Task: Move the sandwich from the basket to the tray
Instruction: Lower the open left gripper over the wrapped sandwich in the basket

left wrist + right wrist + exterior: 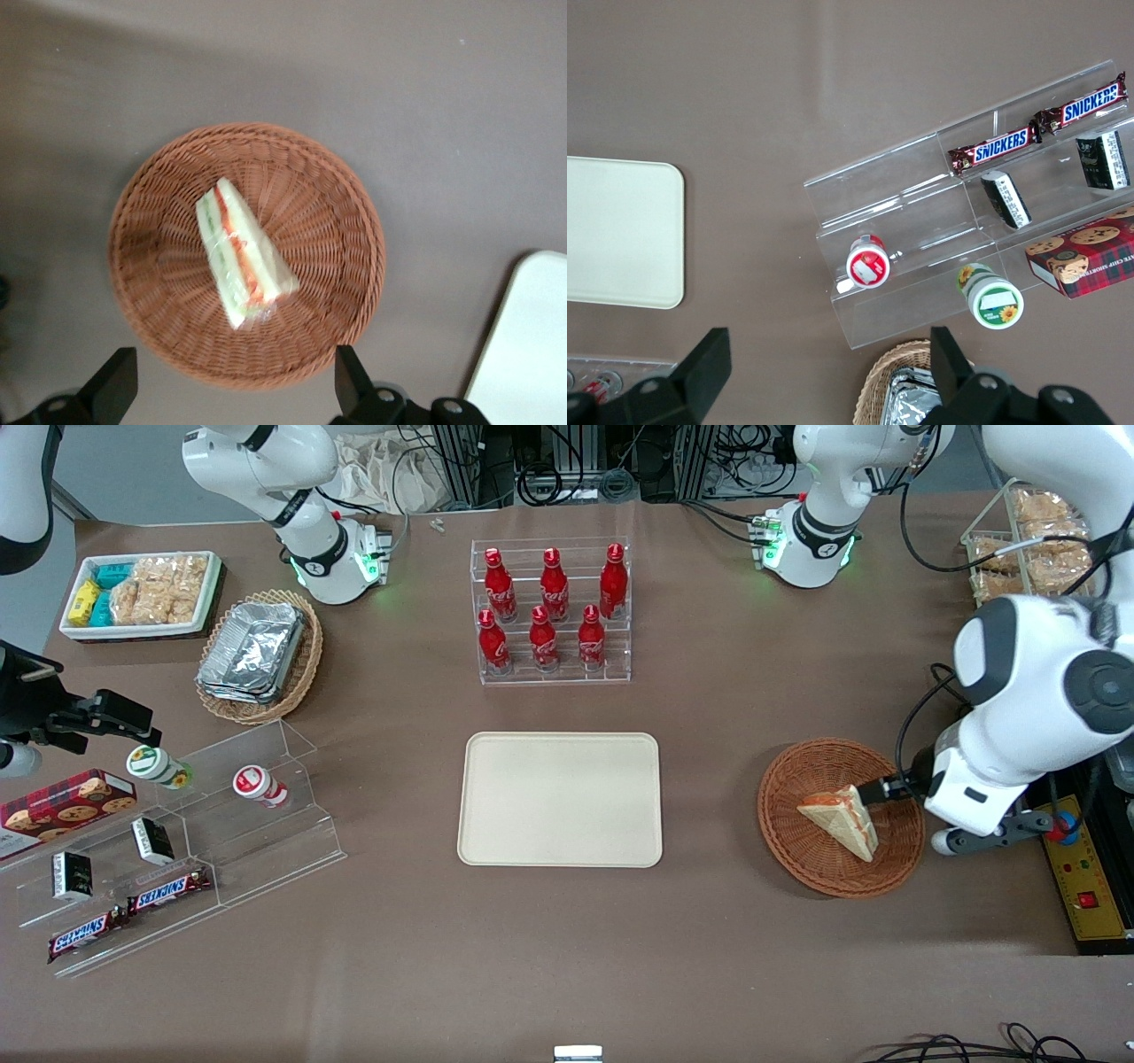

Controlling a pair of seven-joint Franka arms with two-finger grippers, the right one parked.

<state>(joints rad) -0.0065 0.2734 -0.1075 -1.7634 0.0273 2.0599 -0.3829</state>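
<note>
Wicker basket [177, 301] holds sandwich [241, 255] under open gripper [232, 390]

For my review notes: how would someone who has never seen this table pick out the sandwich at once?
Start at the cream tray in the table's middle, then look toward the working arm's end to the round reddish-brown wicker basket. The sandwich lies inside it, below the open claw. It is the only pale bread wedge in view, with orange-red and green filling along one edge.
</note>
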